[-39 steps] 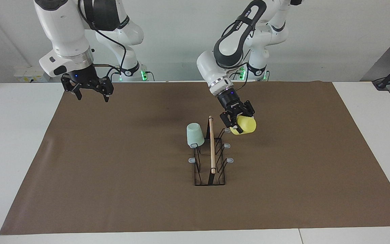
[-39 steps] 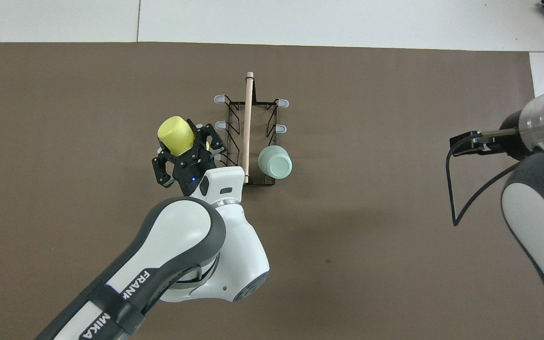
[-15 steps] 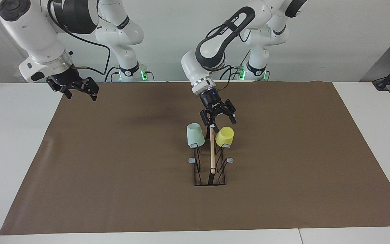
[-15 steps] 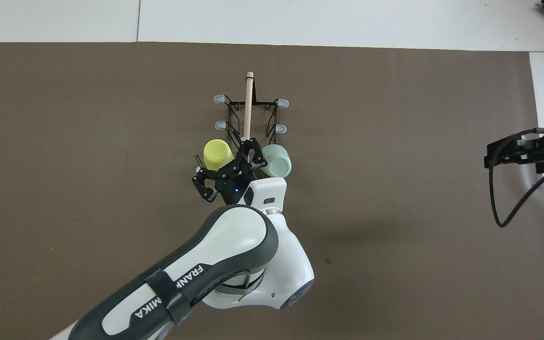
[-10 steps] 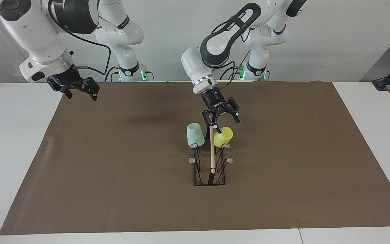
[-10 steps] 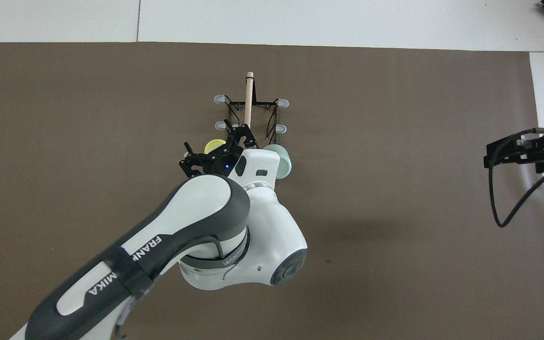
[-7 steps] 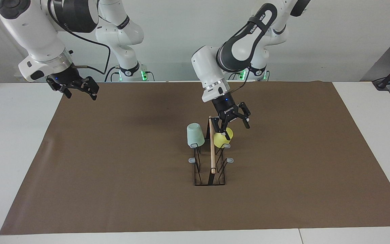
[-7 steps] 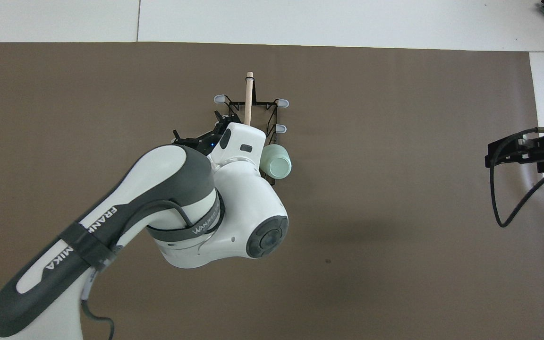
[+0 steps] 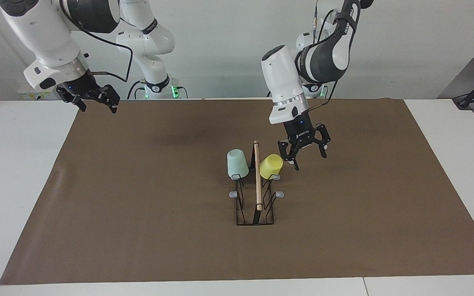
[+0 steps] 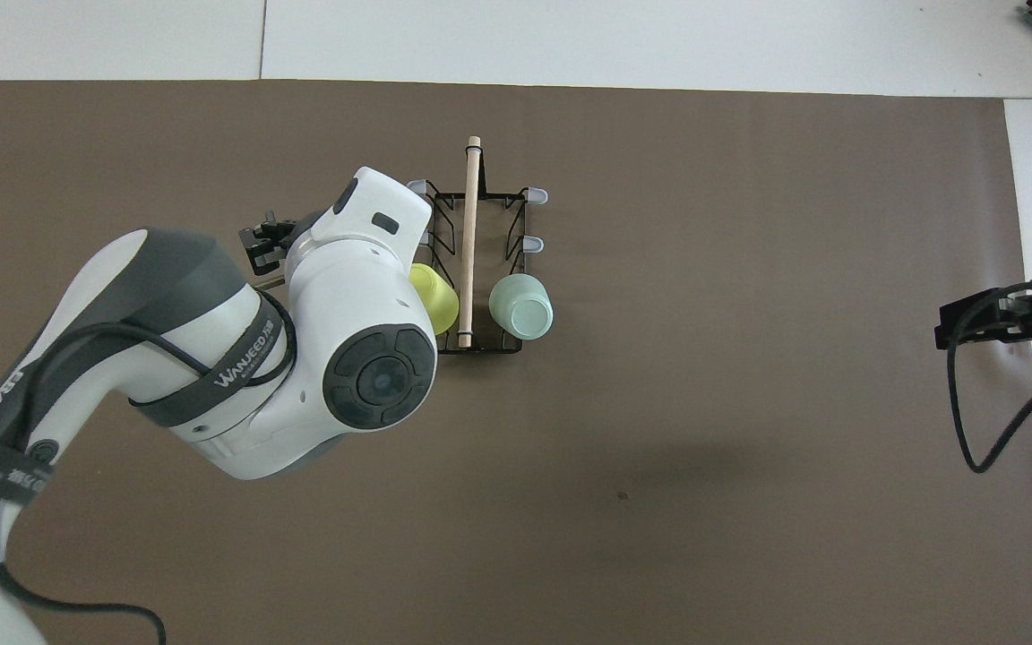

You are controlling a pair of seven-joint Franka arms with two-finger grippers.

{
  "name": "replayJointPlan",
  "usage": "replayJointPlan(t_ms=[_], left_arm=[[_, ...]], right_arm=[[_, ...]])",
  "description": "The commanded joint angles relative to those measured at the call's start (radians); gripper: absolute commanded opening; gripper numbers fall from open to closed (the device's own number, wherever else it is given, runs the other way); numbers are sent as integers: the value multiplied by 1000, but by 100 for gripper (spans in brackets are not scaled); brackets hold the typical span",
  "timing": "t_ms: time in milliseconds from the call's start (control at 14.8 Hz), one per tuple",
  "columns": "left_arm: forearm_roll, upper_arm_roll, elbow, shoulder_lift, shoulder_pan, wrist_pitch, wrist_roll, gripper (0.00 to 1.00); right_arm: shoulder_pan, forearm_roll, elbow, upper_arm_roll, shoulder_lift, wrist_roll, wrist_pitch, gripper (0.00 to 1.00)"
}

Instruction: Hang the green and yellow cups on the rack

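On the rack (image 9: 255, 193), which stood mid-bench on the brown mat (image 9: 138, 205), we saw both cups sitting upside down on the prongs at the end nearer the robots: the green cup (image 9: 237, 163) on the row toward the right arm's end of the bench, the yellow cup (image 9: 270, 166) on the row toward the left arm's end, with the wooden rod handle (image 9: 257, 176) between them. Our left gripper (image 9: 305, 149) hung over the mat just beside the yellow cup, its fingers spread and holding nothing. We judged the hanging itself finished, so the step in hand was the retreat: to do it well we would lift that gripper up and away from the rack, keeping the fingers clear of the yellow cup's wall and of the rod, since a brush could tip the cup off its prong. Our right gripper (image 9: 93, 95) waited over the mat's edge at the right arm's end, also spread and empty. In the overhead view a band on the left arm read "WANJEED" as far as we could make out; other lettering there was cut off at the frame's edge.
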Motion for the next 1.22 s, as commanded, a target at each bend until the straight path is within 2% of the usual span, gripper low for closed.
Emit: replayJointPlan(t_ms=[0, 270, 473, 744, 946, 1149], left_arm=[[-120, 50, -33, -49, -21, 30, 176, 100], [-325, 145, -72, -98, -46, 36, 443, 100], [-519, 273, -120, -159, -103, 42, 693, 100], [-686, 354, -138, -196, -109, 15, 912, 100], [-821, 437, -94, -201, -112, -124, 1155, 100], [-840, 494, -27, -196, -106, -250, 1318, 100]], right_arm=[[-6, -12, -34, 5, -23, -16, 25, 100], [-2, -7, -4, 3, -10, -18, 9, 100], [12, -13, 23, 10, 0, -15, -23, 100], [17, 5, 13, 10, -7, -21, -11, 100], [15, 5, 12, 10, -7, -21, -9, 100], [15, 5, 12, 10, -7, -21, -8, 100]])
